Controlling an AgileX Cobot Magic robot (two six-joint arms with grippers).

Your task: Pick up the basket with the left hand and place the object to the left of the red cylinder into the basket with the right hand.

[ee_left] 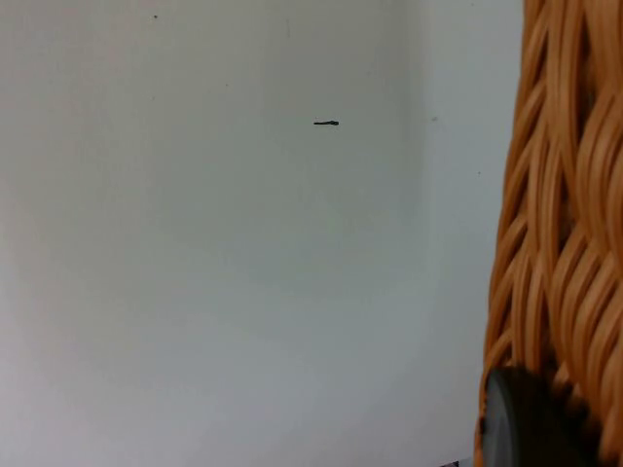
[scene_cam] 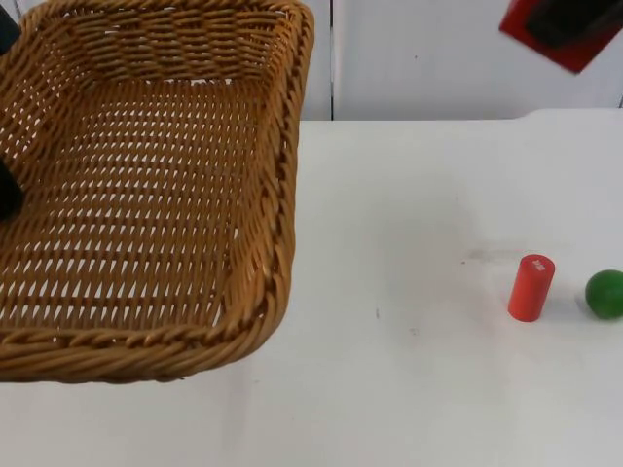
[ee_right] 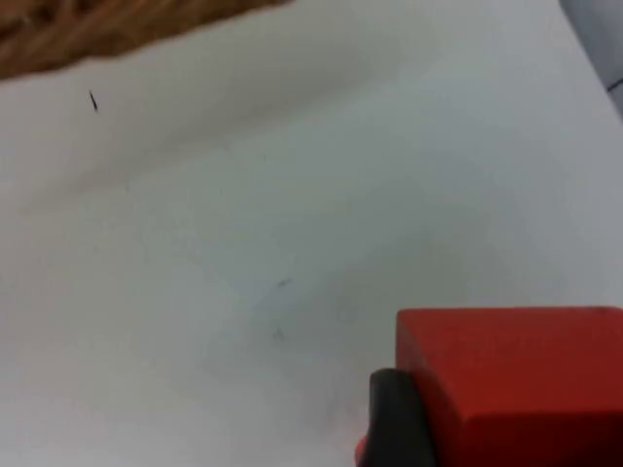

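1. As the basket (scene_cam: 146, 185) hangs lifted on the left, the left gripper (ee_left: 526, 428) is clamped on its rim, presenting the open mouth.
2. The right gripper (ee_right: 394, 418), raised at the far right, is closed on a red block (ee_right: 516, 375), presumably to drop it in.
3. The basket is empty.
4. The red cylinder (scene_cam: 531, 287) and green ball (scene_cam: 605, 293) stand on the table (scene_cam: 409, 389).
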